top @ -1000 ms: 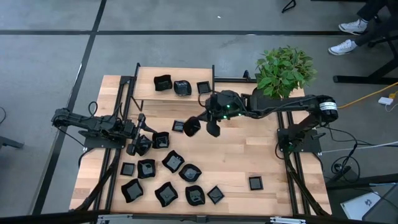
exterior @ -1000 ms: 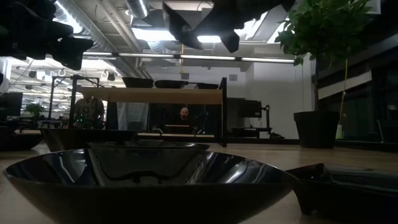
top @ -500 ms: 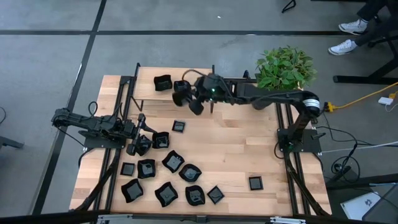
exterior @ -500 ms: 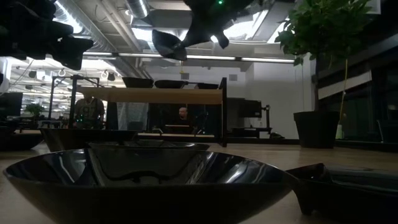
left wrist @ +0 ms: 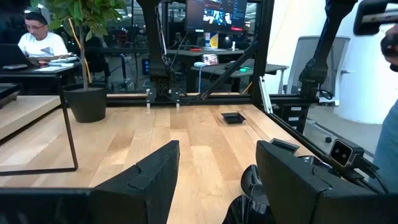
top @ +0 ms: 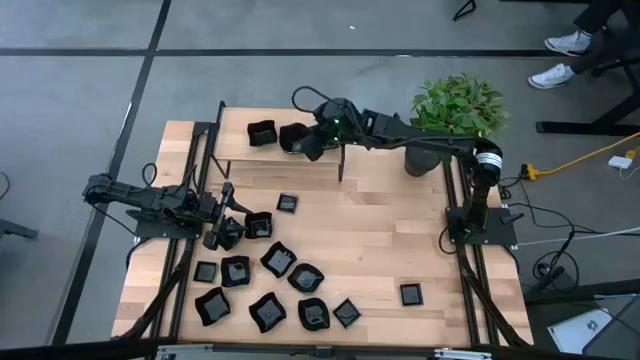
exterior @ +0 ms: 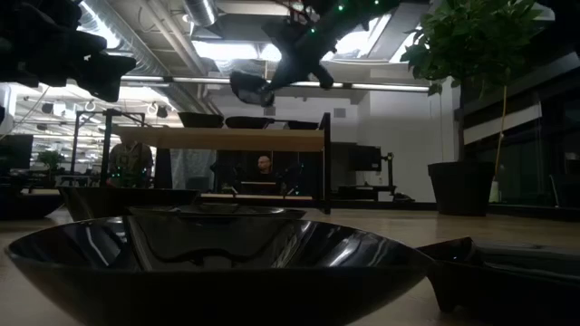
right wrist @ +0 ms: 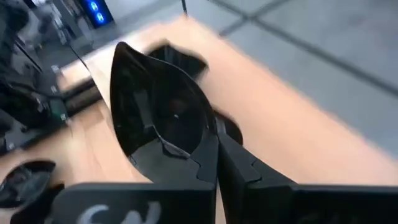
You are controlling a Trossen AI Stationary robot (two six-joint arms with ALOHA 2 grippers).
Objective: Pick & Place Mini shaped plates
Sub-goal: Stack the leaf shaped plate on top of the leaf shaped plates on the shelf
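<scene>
One mini plate (right wrist: 163, 118) is in the right gripper (top: 312, 143), whose fingers are shut tight on its rim, and it hangs above the raised shelf (top: 235, 135) at the far side of the worktop (top: 390, 240). Three other plates (top: 262, 132) already lie on this shelf, so I judge the step to be the placing. The next move, I think, is to lower the plate onto the shelf plate right under it, then release. The left gripper (top: 222, 232) waits with fingers apart and empty near the many plates (top: 277, 260) left on the worktop.
</scene>
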